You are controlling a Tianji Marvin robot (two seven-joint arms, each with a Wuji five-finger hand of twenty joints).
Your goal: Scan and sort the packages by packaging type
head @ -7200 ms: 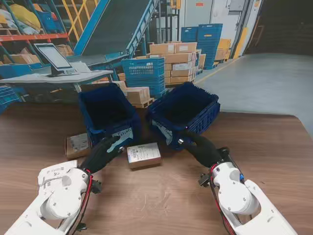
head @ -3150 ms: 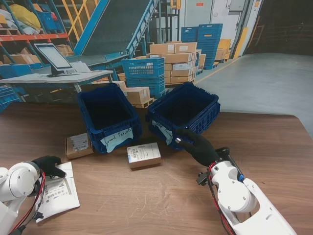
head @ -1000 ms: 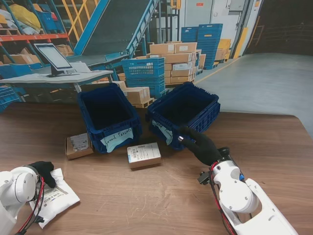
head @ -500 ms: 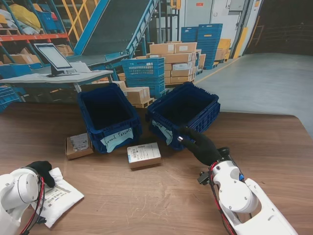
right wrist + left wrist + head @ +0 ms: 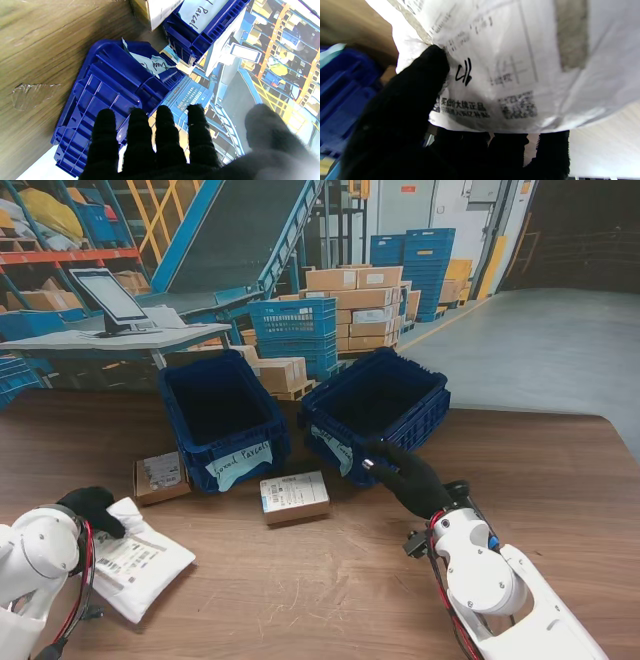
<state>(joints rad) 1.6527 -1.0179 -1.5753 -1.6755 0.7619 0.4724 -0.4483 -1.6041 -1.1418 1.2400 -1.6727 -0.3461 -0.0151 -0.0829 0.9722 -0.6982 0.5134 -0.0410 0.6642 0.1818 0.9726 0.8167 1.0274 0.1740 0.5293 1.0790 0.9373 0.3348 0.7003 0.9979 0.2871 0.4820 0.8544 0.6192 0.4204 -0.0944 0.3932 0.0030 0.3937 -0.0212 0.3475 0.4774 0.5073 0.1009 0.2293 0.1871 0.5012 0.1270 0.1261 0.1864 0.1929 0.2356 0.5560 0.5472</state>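
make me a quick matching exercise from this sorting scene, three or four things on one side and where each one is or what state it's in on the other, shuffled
Things:
1. white poly mailer
2. box with the white label
3. small cardboard box
4. right hand

Places or states:
a. on the table left of the left blue bin
b. gripped by the left hand
c. open, holding nothing, by the right blue bin
d. on the table in front of both bins

Pairs: 1-b, 2-d, 3-a, 4-c

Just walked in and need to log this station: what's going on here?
A two-armed robot is sorting parcels. Its left robot hand grips a white poly mailer near the table's left edge. The right robot hand is open, holding nothing, by the right blue bin. Two cardboard boxes sit unsorted beside the left blue bin.
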